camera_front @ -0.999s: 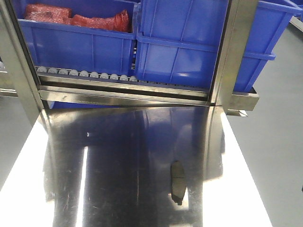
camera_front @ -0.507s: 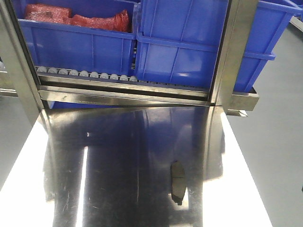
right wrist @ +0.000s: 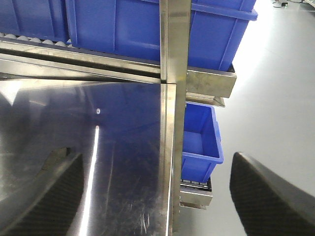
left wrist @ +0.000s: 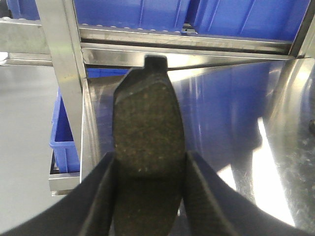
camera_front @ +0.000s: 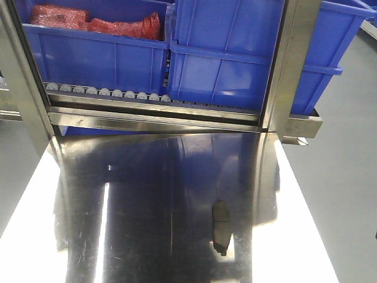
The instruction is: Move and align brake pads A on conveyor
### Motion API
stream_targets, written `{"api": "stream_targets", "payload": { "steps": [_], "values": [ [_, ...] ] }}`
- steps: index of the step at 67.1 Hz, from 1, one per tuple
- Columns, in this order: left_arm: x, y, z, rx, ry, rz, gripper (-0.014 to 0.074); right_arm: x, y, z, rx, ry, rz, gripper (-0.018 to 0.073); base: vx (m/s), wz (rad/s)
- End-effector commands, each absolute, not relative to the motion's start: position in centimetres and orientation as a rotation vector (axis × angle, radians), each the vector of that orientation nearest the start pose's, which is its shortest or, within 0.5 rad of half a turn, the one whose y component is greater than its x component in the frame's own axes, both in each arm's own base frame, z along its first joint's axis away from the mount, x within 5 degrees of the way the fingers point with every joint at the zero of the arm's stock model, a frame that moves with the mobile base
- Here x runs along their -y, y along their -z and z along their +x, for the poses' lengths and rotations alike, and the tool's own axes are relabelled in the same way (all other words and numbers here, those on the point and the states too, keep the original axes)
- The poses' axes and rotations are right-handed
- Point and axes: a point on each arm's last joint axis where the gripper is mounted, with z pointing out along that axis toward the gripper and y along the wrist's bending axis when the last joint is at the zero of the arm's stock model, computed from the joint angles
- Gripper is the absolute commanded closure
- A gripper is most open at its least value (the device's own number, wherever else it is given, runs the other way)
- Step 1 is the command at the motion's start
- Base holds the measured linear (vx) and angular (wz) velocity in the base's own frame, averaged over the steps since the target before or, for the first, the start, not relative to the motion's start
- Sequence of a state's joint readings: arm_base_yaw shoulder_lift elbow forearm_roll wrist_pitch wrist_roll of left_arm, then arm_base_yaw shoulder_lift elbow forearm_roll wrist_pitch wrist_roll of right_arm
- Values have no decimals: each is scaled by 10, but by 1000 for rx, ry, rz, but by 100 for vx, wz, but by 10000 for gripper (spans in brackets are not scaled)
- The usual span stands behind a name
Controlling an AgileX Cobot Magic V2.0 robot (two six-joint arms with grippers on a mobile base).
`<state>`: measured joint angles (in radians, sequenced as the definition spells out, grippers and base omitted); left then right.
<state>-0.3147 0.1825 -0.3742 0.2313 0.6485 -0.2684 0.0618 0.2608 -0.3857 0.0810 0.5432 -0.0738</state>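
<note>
My left gripper (left wrist: 150,179) is shut on a dark-grey brake pad (left wrist: 147,118), which sticks out forward between the black fingers (left wrist: 101,196) above the steel table's left edge. A second brake pad (camera_front: 221,227) lies flat on the shiny steel table (camera_front: 147,194), right of centre and lengthwise toward the rack. My right gripper (right wrist: 157,196) stands open over the table's right edge with nothing between its fingers (right wrist: 266,196). A grey shape (right wrist: 53,156) peeks out behind its left finger; I cannot tell what it is. Neither gripper shows in the front view. The conveyor is this steel table.
A roller rack (camera_front: 106,92) with blue bins (camera_front: 224,65) runs along the table's far edge; one bin holds red bagged parts (camera_front: 118,25). Steel posts (camera_front: 294,65) rise at the far corners. A small blue bin (right wrist: 199,140) sits below the table's right edge. Grey floor lies on both sides.
</note>
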Motion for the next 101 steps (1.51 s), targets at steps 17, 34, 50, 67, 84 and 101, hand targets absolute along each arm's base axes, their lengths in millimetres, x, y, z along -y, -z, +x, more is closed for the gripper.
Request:
{"api": "stream_targets", "payload": {
  "steps": [17,34,50,67,84,101],
  "values": [
    [5,-288,52,-1807,162,138,603,-7,-294,65,-1793,-75,-83,-17,0,0],
    [5,-288,52,-1807,162,138,603,-8,-294,65,-1796,-104,-68,-17,0,0],
    [5,-288,52,-1808,163,138,603,-10,-297,98,-1928,-101,-67,-17,0,0],
    [5,-288,52,-1808,163,138,603,-15,-313,167,-2113,-101,-70,-17,0,0],
    [5,-288,52,-1809,163,137,603,-22,-309,244,-2381,-140,-67,-17,0,0],
    [5,-288,52,-1809,163,137,603,-48,-296,293,-2599,-192,-149,-17,0,0]
  ]
}}
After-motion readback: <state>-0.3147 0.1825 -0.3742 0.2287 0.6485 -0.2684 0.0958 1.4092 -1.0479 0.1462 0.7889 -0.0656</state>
